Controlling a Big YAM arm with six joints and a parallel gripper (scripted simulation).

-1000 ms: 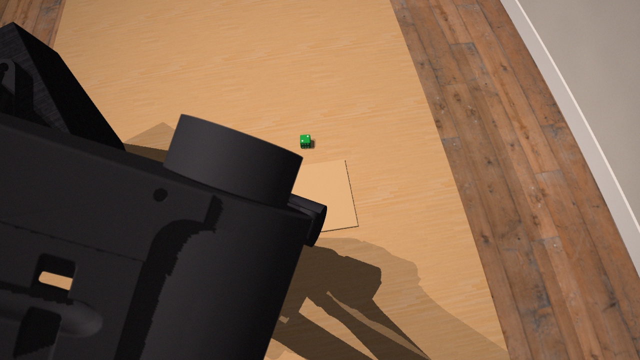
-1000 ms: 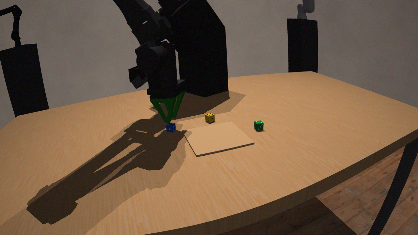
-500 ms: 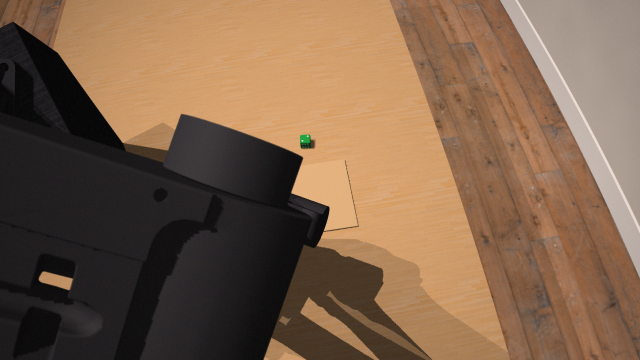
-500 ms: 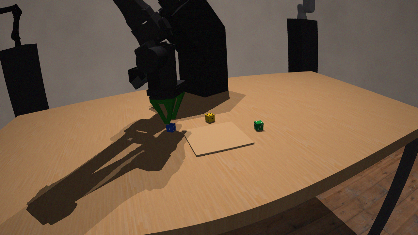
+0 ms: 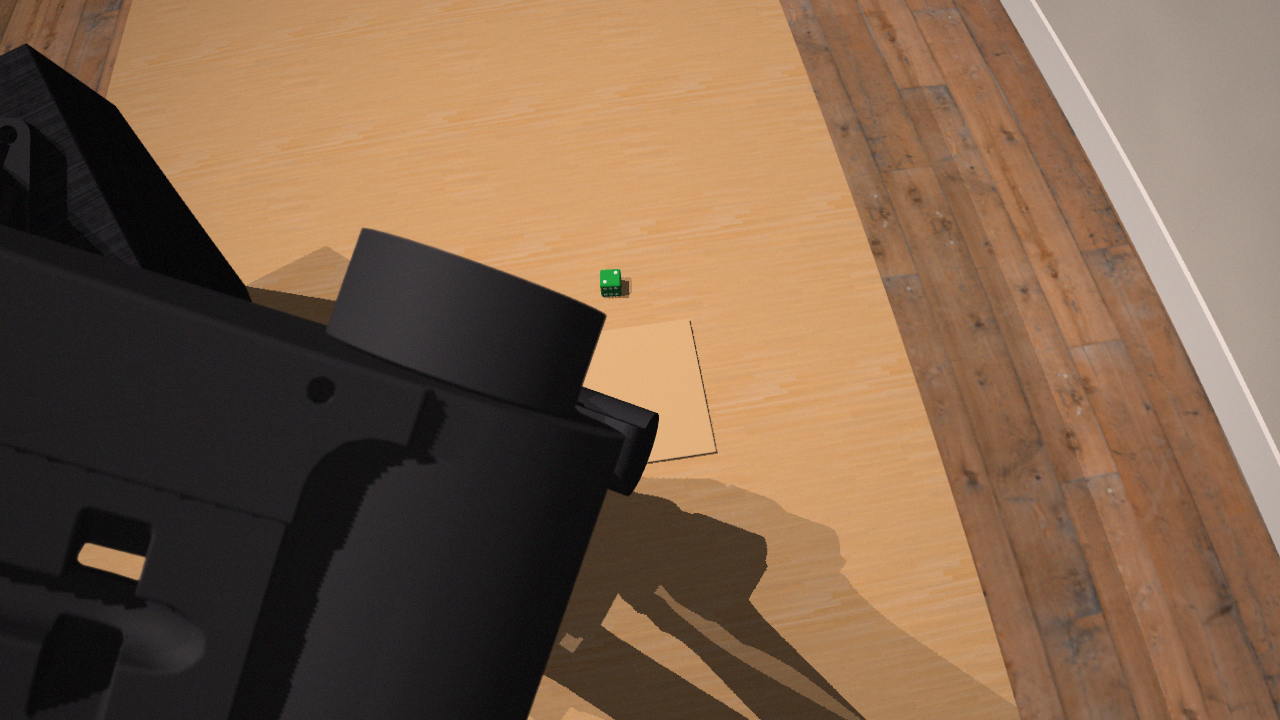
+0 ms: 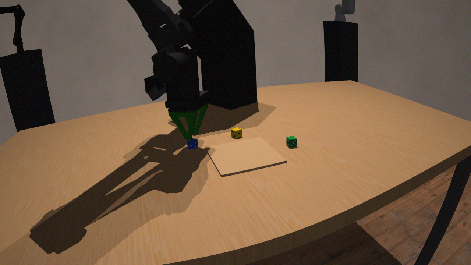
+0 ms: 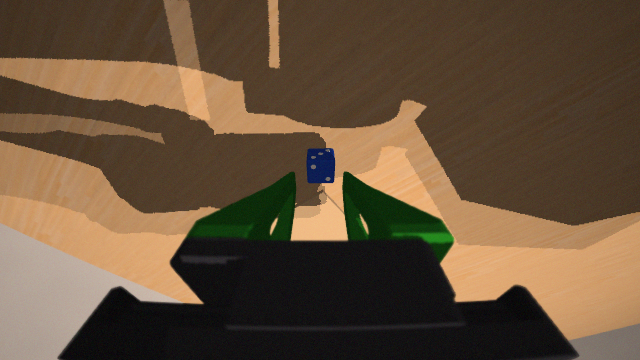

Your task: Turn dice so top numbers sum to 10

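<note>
The tan mat lies flat on the table, and no die is on it; its corner also shows in the top view. The blue die sits on the table just left of the mat. My gripper points straight down over it with its green fingers a little apart and nothing between them. In the wrist view the blue die lies just beyond the fingertips. The yellow die sits on the table at the mat's far edge. The green die sits on the table right of the mat, two pips up.
The arm's black base stands behind the mat. The arm's body hides the blue and yellow dice in the top view. Two black stands stand behind the table. The table's front edge is near.
</note>
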